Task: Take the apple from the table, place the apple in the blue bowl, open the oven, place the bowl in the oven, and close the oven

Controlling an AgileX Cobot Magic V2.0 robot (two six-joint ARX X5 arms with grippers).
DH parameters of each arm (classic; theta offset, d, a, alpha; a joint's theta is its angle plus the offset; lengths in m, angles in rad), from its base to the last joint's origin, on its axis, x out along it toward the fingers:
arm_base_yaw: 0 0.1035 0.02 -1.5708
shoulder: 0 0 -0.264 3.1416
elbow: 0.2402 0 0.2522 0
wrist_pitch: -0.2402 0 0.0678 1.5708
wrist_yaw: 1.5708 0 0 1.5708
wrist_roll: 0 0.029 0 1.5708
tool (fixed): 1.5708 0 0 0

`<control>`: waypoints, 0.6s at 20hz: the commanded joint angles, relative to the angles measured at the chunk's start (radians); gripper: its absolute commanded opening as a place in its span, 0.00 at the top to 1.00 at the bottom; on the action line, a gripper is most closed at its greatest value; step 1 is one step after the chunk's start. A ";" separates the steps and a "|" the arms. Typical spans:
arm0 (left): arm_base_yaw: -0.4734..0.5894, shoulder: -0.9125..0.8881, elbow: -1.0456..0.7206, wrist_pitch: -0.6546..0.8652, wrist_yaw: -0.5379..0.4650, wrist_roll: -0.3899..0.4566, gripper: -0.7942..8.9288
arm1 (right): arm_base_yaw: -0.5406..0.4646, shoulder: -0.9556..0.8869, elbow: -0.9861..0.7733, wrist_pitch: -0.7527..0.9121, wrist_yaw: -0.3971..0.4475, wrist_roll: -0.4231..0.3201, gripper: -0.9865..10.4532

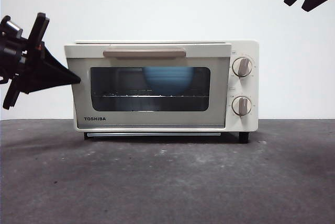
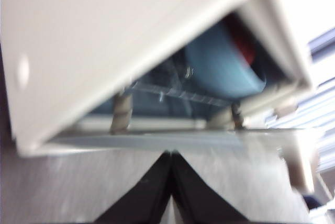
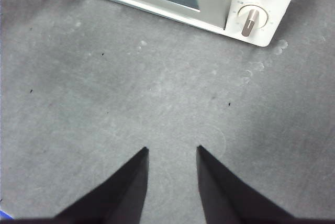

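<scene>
Worktop: bare dark grey surface ahead of the oven, ample room for movement. Oven: door appears partly open in the front view; closing step still under way. Blue bowl: inside on the rack, visible through the glass. Apple: red, seated in the bowl. Left pincer: jaws together, holding nothing, tip at the door's side edge. Right pincer: parted, empty, well clear above the worktop.

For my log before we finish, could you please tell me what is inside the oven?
Through the oven's glass door, the blue bowl sits on the wire rack. The left wrist view shows red in the bowl, likely the apple; most of it is covered.
</scene>
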 commanded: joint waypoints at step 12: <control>-0.038 -0.295 0.016 -0.382 -0.090 0.172 0.91 | 0.013 0.003 -0.036 0.140 -0.001 -0.020 0.78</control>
